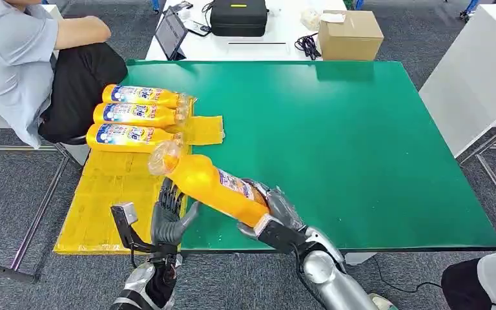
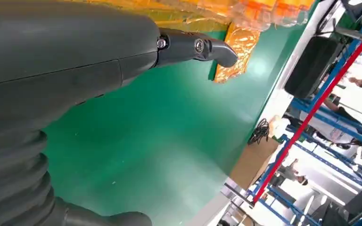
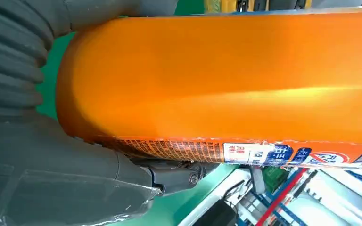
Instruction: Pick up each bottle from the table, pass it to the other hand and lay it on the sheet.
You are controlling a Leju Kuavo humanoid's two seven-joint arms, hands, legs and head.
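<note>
My right hand (image 1: 272, 208) grips the base end of an orange bottle (image 1: 211, 183) and holds it tilted above the green table (image 1: 361, 142), its clear cap end pointing toward the yellow sheet (image 1: 113, 194). The right wrist view has the bottle's orange body (image 3: 217, 80) close up against the hand (image 3: 66, 179). My left hand (image 1: 168, 216) is raised just below the bottle's cap end, fingers spread, holding nothing; I cannot tell whether it touches the bottle. In the left wrist view its thumb (image 2: 202, 47) stands over the table. Three orange bottles (image 1: 135, 116) lie side by side on the sheet.
A person in a grey shirt (image 1: 13, 58) sits at the table's left, beside the lying bottles. Behind the green table a white table carries a cardboard box (image 1: 350, 35), a black case (image 1: 237, 17) and a tablet (image 1: 171, 33). A white cabinet (image 1: 478, 77) stands to the right.
</note>
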